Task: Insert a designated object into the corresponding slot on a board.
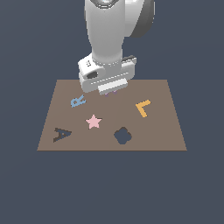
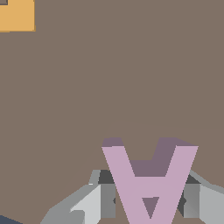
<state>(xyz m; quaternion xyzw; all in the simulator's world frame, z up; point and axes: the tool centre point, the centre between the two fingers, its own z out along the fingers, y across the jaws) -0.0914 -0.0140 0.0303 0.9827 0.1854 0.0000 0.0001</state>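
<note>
The lilac letter A [image 2: 148,183] sits between my gripper's fingers [image 2: 103,199] in the wrist view, with one finger pressed against each leg. In the exterior view my gripper [image 1: 109,92] is low over the back middle of the brown board [image 1: 162,131]. Only a sliver of the lilac A [image 1: 110,93] shows under it. The gripper is shut on the A. The dark A-shaped slot [image 1: 61,134] is at the board's front corner on the exterior view's left, well away from the gripper.
On the board lie a light-blue R [image 1: 78,101], a pink star [image 1: 93,121] and an orange L [image 1: 143,107], which also shows in the wrist view [image 2: 16,15]. A dark flower-shaped recess [image 1: 123,135] is near the front middle.
</note>
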